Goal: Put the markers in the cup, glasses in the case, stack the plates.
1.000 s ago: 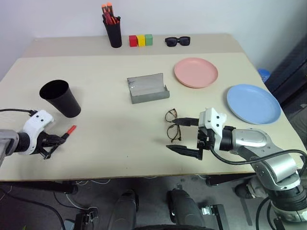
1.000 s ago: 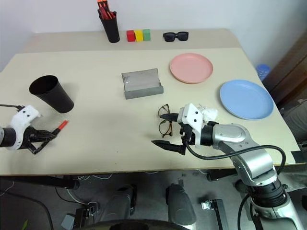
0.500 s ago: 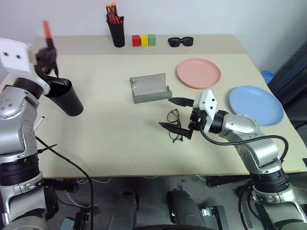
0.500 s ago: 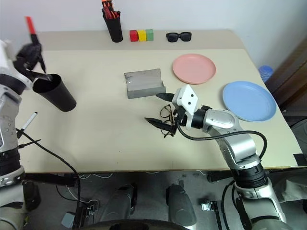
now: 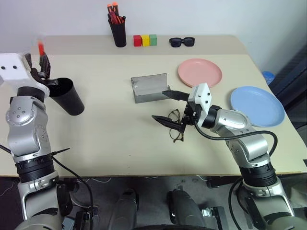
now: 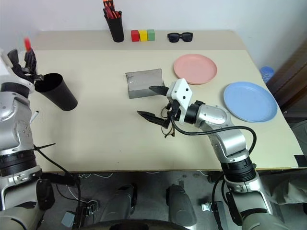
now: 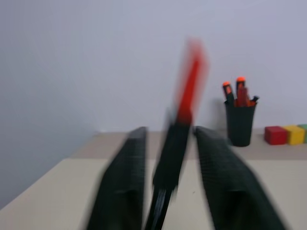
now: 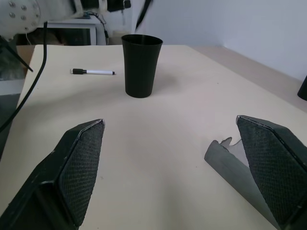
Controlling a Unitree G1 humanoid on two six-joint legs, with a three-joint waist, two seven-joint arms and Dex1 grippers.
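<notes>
Above the black cup (image 5: 67, 96), my left gripper (image 5: 41, 64) points about level at the table's left. Its fingers (image 7: 120, 191) stand apart around the red-capped marker (image 7: 191, 81), which is upright, blurred and loose between them. The white-tipped marker (image 8: 92, 72) lies on the table in front of the cup. My right gripper (image 5: 159, 105) is wide open over the brown glasses (image 5: 176, 128), which lie just in front of the open grey case (image 5: 149, 87). At the right lie the pink plate (image 5: 200, 72) and the blue plate (image 5: 257, 105), apart from each other.
Along the back edge stand a black holder of orange-capped pens (image 5: 117, 31), three coloured blocks (image 5: 145, 40) and black sunglasses (image 5: 182, 41). Bare tabletop lies between the cup and the case.
My left gripper's fingers have parted from the red-capped marker, which now sits lower, over the cup. My right gripper has shifted left over the glasses, closer to the case.
</notes>
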